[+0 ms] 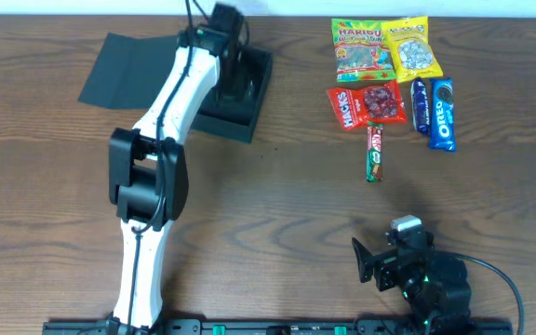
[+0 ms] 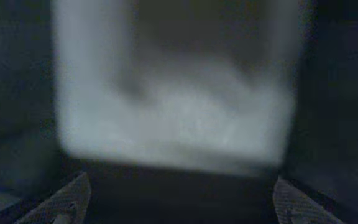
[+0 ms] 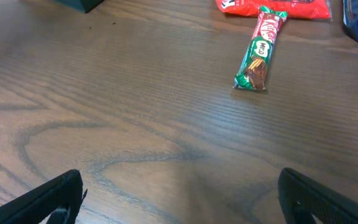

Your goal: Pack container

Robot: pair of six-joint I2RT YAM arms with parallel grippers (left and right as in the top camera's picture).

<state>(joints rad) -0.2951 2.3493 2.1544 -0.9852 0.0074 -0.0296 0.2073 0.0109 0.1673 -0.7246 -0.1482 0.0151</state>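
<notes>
The black container (image 1: 249,119) lies at the back left of the table, its flap lid (image 1: 124,70) spread flat to its left. My left gripper (image 1: 234,86) hangs over the container's inside, jaws wide apart. In the left wrist view its grey fingertips (image 2: 67,202) frame dark box walls and a blurred pale patch (image 2: 173,106) that I cannot identify; the left gripper (image 2: 179,211) holds nothing. My right gripper (image 1: 370,261) rests open near the front right edge. The right gripper (image 3: 185,205) has only bare wood between its black fingers (image 3: 48,202).
Snack packets lie at the back right: a Haribo bag (image 1: 356,48), a yellow bag (image 1: 412,48), one red packet (image 1: 366,102), a dark blue bar (image 1: 420,104) and a blue Oreo pack (image 1: 443,113). A green KitKat bar (image 1: 375,152) (image 3: 260,50) lies nearest my right gripper.
</notes>
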